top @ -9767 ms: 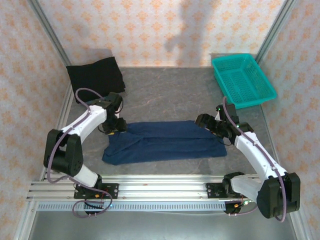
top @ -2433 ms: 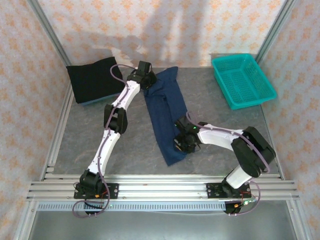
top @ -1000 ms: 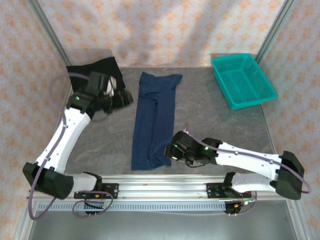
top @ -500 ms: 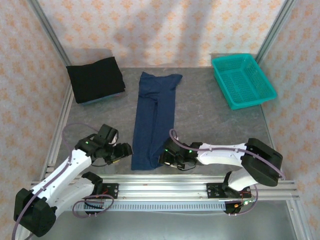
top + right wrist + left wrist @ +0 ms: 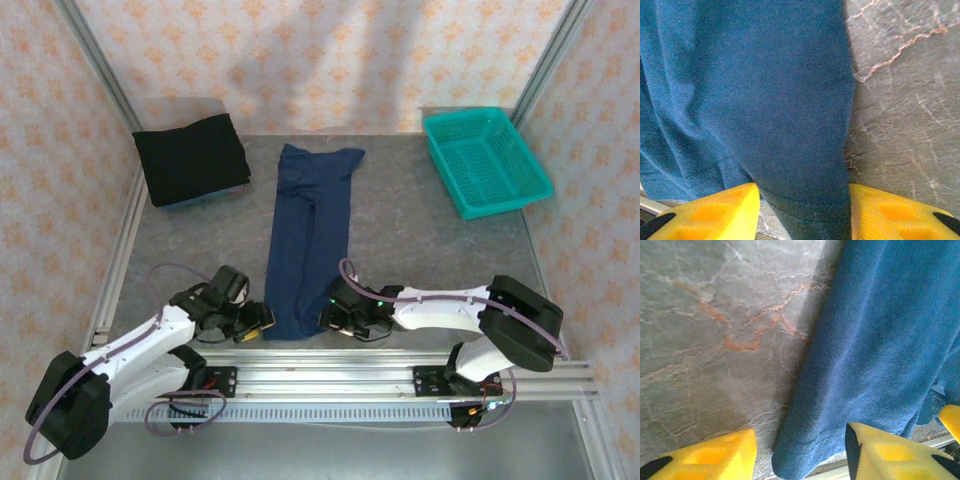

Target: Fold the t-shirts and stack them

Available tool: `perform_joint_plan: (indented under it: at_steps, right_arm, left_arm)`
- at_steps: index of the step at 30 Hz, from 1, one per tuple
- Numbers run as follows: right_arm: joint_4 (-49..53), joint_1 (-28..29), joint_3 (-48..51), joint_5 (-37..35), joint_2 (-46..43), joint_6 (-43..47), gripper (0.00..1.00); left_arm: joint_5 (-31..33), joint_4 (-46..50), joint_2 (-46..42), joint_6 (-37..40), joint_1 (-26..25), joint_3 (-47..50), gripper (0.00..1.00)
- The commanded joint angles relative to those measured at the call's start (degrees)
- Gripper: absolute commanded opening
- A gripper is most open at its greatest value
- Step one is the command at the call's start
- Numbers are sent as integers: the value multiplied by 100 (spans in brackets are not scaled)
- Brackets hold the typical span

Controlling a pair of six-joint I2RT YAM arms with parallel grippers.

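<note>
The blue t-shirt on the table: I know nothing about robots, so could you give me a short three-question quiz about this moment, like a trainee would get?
1. Multiple choice: the left fingers and right fingers are at which part of the navy t-shirt? A its far end; B its middle; C its near end.
2. True or false: the black t-shirt is stacked on the navy one.
3. In the left wrist view, what sits between the left fingers?
Key: 1 C. 2 False: it lies apart, at the far left corner of the table. 3 The navy t-shirt's near hem corner; the fingers stand apart, not yet closed on it.
</note>
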State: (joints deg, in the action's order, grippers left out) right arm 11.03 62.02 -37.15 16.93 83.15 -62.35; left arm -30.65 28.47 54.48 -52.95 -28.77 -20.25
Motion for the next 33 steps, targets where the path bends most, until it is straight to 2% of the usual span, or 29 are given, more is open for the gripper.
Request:
perform_joint_plan:
  at_steps: [1, 6, 9, 16, 22, 27, 33]
  right_arm:
    - [-355, -32, 128, -221, 196, -76, 48]
    - [-432, -41, 137, -295, 324, -152, 45]
    - [-426, -50, 64, -317, 441, -165, 39]
    - [-188, -59, 70, -444, 266, -267, 13]
    - [255, -12, 191, -415, -336, -543, 4]
    - [636, 245, 155, -516, -673, -835, 2]
    - [832, 647, 360, -723, -1004, -1638, 0]
  left_arm:
    - [-175, -575, 125, -235, -137, 113, 48]
    - [-198, -884, 530, -269, -334, 22, 41]
    - [-195, -1086, 748, -275, -375, 61, 33]
    - [-102, -1207, 983, -348, -636, -219, 7]
    - [249, -314, 201, -366, -665, -266, 0]
    - [353, 124, -530, -605, -751, -123, 0]
    - [491, 757, -1337, -941, -996, 2, 0]
